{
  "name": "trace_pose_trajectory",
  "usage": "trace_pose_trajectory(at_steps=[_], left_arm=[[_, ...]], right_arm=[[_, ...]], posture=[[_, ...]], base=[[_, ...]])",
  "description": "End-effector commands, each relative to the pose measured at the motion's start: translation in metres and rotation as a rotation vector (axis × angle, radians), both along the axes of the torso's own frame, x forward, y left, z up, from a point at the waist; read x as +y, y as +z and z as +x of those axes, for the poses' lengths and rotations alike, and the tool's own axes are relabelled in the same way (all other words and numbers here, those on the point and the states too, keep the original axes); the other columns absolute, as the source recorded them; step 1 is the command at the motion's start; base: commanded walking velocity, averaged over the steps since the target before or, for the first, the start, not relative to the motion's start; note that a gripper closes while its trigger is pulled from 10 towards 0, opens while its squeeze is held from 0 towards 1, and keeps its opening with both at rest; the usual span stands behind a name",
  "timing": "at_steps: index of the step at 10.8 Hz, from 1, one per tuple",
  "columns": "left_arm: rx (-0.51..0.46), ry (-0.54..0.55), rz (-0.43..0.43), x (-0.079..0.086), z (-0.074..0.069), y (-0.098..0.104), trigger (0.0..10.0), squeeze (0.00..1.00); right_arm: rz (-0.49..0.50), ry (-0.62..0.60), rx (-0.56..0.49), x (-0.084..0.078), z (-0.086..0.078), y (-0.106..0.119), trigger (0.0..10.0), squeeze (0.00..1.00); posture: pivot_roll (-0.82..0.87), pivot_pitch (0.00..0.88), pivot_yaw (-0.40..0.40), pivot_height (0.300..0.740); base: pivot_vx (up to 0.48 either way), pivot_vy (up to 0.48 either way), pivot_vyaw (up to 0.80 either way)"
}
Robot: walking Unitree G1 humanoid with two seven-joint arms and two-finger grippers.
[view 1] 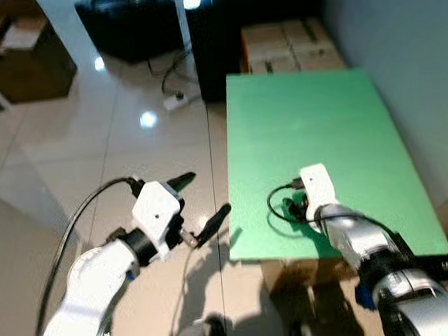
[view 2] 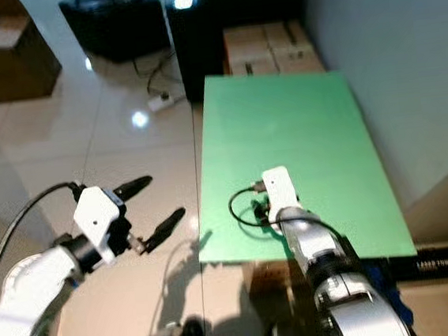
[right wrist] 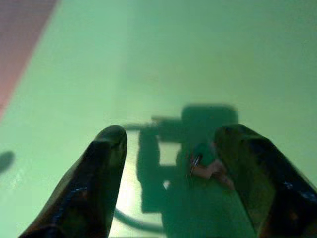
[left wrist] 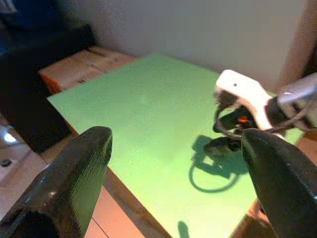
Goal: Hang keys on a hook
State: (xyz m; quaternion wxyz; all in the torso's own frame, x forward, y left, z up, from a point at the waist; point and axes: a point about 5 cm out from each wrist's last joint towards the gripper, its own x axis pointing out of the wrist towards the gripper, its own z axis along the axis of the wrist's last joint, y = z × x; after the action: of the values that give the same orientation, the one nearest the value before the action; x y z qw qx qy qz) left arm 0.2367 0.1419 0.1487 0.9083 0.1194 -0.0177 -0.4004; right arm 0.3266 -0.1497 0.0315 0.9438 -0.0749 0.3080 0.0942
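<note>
keys (right wrist: 208,166) seen on green table (view 1: 315,127) near its front edge | right gripper (right wrist: 178,168) held spread above them | left gripper (view 1: 199,198) spread, beside table | fingers advised lowered astride keys before closing

Silver arms, white wrist housings, long black jaws, black cables looping off wrists.
</note>
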Motion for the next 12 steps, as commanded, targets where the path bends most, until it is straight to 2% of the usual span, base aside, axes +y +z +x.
trace_pose_trajectory(at_steps=[1,2,7,12], left_arm=[[0.007,-0.016,0.000,0.000,-0.003,0.003,10.0,0.00],[0.000,-0.014,0.001,0.002,0.000,0.008,10.0,0.00],[0.014,-0.020,0.010,0.002,-0.001,0.014,10.0,0.00],[0.018,-0.021,0.015,0.001,-0.002,0.017,10.0,0.00]], right_arm=[[-0.004,-0.004,0.044,0.000,-0.005,-0.008,10.0,1.00],[0.027,-0.010,0.061,0.000,-0.003,-0.007,10.0,0.00],[0.051,-0.018,0.083,-0.003,0.002,-0.005,10.0,0.00],[0.055,-0.035,0.063,-0.005,0.005,-0.002,10.0,0.00]], posture=[[0.10,0.299,0.064,0.740],[0.11,0.325,0.071,0.740],[0.11,0.355,0.076,0.740],[0.13,0.355,0.086,0.740]], base=[[0.000,0.000,0.00],[0.000,0.000,0.00],[0.000,0.000,0.00],[0.000,0.000,0.00]])
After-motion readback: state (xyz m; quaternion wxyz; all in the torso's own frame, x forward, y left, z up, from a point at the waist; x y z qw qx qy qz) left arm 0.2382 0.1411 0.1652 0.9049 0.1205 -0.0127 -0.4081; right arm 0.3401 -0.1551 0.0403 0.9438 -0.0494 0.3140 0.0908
